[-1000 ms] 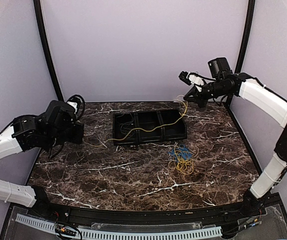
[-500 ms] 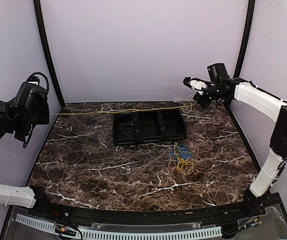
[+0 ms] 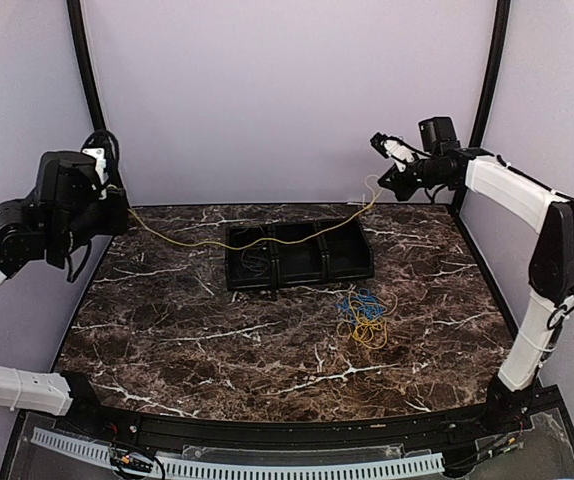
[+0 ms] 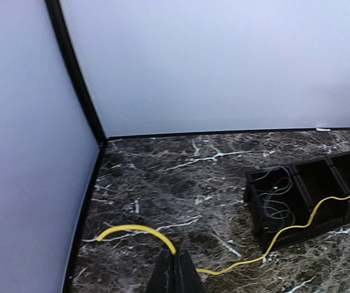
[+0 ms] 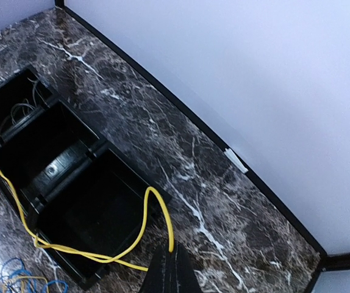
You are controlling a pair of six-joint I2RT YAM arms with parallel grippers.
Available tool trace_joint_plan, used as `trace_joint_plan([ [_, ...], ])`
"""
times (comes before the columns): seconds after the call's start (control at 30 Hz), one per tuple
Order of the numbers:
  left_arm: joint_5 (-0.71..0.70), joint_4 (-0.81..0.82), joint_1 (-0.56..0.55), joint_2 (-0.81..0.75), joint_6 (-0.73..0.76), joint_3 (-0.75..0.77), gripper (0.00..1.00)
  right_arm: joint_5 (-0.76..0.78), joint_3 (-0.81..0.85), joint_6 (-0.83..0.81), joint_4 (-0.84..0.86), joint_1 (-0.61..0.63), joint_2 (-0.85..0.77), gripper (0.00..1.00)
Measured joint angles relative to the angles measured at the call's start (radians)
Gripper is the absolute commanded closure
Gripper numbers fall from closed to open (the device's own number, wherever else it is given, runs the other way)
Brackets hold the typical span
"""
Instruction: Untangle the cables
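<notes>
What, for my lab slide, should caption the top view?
Left gripper and right gripper hold one yellow cable across the three-compartment tray.

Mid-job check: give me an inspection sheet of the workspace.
Surface: dark veined marble table.
Job's things: yellow cable strung from left gripper to right gripper, sagging over the tray; blue and yellow bundle on the table in front of it.
Clutter: black three-compartment tray, thin pale wires in its left compartment.
Grippers: both shut on the yellow cable.
Cables: black arm wiring loops at the left wrist.
Surroundings: pale walls, black corner posts.
</notes>
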Motion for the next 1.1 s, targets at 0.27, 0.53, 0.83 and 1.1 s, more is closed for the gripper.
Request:
trace_joint_plan([
  [0.27, 0.267, 0.296, 0.0, 0.307, 0.096, 0.121, 1.0, -0.2, 0.076, 0.108, 0.005, 0.081, 0.087, 1.0],
  [0.53, 0.484, 0.544, 0.0, 0.398, 0.103, 0.254, 1.0, -0.296, 0.126, 0.193, 0.029, 0.166, 0.212, 1.0],
  [0.83, 0.637, 0.814, 0.0, 0.606, 0.034, 0.281, 1.0, -0.321, 0.311, 0.284, 0.038, 0.195, 0.447, 0.99],
  [1.1, 0.769, 0.909, 0.0, 0.819, -0.063, 0.323, 1.0, -0.341, 0.331, 0.3, -0.018, 0.194, 0.514, 0.66],
])
